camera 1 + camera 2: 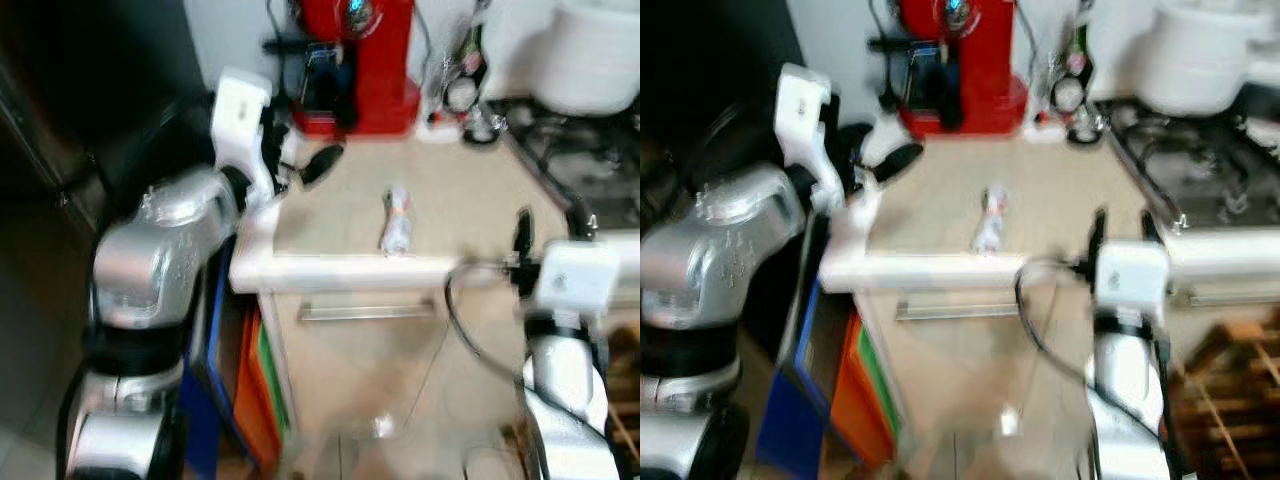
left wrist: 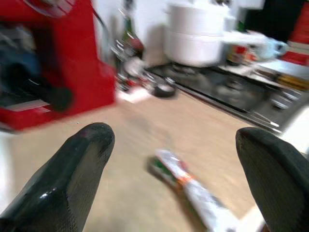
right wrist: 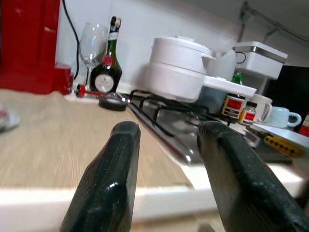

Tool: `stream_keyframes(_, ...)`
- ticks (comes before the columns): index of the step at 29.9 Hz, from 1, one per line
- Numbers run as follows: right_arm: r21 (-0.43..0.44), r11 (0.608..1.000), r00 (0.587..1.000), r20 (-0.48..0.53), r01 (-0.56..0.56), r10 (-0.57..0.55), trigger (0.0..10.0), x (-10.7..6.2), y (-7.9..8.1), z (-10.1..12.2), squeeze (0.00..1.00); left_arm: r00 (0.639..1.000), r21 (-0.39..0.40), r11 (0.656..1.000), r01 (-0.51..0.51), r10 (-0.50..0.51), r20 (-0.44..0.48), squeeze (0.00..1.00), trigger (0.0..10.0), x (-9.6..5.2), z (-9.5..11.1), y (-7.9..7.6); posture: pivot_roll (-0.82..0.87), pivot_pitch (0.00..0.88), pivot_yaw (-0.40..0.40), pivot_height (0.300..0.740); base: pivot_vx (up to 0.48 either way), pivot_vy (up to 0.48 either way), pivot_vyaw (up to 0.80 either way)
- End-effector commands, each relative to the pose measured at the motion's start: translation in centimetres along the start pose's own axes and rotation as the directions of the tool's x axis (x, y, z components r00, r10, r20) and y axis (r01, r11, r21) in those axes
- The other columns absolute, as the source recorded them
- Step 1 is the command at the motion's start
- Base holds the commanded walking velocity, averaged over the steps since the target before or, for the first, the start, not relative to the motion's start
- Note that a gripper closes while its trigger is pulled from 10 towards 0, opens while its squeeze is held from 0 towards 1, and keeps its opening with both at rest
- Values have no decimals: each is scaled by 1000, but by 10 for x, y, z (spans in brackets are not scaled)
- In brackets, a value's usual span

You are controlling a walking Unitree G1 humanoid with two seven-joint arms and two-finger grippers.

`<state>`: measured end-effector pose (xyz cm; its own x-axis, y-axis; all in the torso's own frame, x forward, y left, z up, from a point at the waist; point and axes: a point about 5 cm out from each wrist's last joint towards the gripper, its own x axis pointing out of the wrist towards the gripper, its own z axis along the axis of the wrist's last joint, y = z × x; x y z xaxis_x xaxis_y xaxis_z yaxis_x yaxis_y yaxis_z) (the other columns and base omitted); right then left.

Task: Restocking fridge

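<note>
a small wrapped packet point(image 1: 396, 222) lies alone on the pale worktop point(image 1: 470, 210), near its front edge and roughly midway between the robot's two arms. its long axis runs near to far, tilted only slightly. the left gripper point(image 1: 300, 160) hovers over the left side of the worktop near its front, short of a red coffee machine point(image 1: 356, 60), its fingers point(image 2: 72, 169) spread wide and holding nothing; in the left wrist view the packet sits ahead of it, between the two fingertips. from this gripper the packet lies to the right and ahead. the right gripper point(image 1: 545, 232) is at the worktop's front edge, to the packet's right, by a gas hob point(image 1: 1195, 165) with a white pot point(image 3: 178, 67) on it; its fingers stand somewhat apart and empty, pointing toward the hob, not the packet. both arms look about equally near, but the left appears better lined up, so a reach to the right and ahead would probably come first.
</note>
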<state>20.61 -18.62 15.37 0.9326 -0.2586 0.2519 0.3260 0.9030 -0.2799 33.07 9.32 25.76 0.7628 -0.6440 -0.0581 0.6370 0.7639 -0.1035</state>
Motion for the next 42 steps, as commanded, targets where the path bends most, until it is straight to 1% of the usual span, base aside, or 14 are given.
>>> stream_keyframes(1,-13,1000,1000,21,-2,2,10000,-2,-1,5,0,999,-24,999,21,-22,-36,0,10000,6,1,-1,-81,33,103,740,0,0,0)
stream_keyframes(4,-36,999,1000,-8,7,-7,10000,-10,-5,0,0,996,-70,996,51,-56,-70,0,10000,20,4,-4,-94,38,122,740,0,0,0)
stream_keyframes(5,-36,999,1000,-8,7,-7,10000,-10,-5,0,0,996,-70,996,51,-56,-70,0,10000,20,4,-4,-94,38,122,740,0,0,0)
stream_keyframes(8,-34,999,999,-17,31,-32,10000,-14,-3,1,0,993,-82,995,58,-66,-102,0,10000,37,3,-7,-107,37,140,740,0,0,0)
stream_keyframes(14,-25,999,999,-13,37,-37,10000,-18,2,4,0,985,-66,996,66,-75,-156,0,10000,56,-3,-12,-120,46,161,740,0,0,0)
stream_keyframes(17,-21,999,999,-18,43,-43,10000,-20,3,4,0,982,-35,999,39,-45,-185,0,10000,63,-6,-12,-123,51,170,740,0,0,0)
stream_keyframes(20,-20,999,999,-22,49,-49,10000,-21,4,4,0,979,4,1000,17,-16,-201,0,10000,66,-8,-10,-124,53,173,740,0,0,0)
stream_keyframes(23,-19,999,998,-27,50,-50,10000,-22,5,4,0,977,51,998,-28,38,-211,0,10000,68,-10,-4,-123,57,175,740,0,0,0)
stream_keyframes(25,-18,999,998,-33,46,-47,10000,-23,6,3,0,976,56,997,-51,62,-208,0,10000,69,-10,0,-122,58,174,740,0,0,0)
stream_keyframes(28,-17,999,999,-35,39,-39,10000,-23,7,3,0,978,26,999,-47,51,-201,0,10000,72,-8,-2,-116,58,170,740,0,0,0)
stream_keyframes(31,-13,1000,999,-30,28,-29,10000,-21,10,3,0,981,-42,999,-21,13,-195,0,10000,75,-4,-9,-112,54,167,740,0,0,0)
stream_keyframes(36,-10,1000,999,-27,21,-21,10000,-20,12,3,0,977,-44,999,-13,3,-212,0,10000,78,-6,-13,-108,49,167,740,0,0,0)
stream_keyframes(39,-6,1000,1000,-23,17,-17,10000,-19,14,4,0,967,-15,999,-29,24,-252,0,10000,81,-15,-14,-107,48,170,740,0,0,0)
stream_keyframes(42,-2,1000,1000,-19,17,-17,10000,-17,16,4,0,947,59,995,-85,99,-304,0,10000,84,-28,-8,-102,52,178,740,0,0,0)
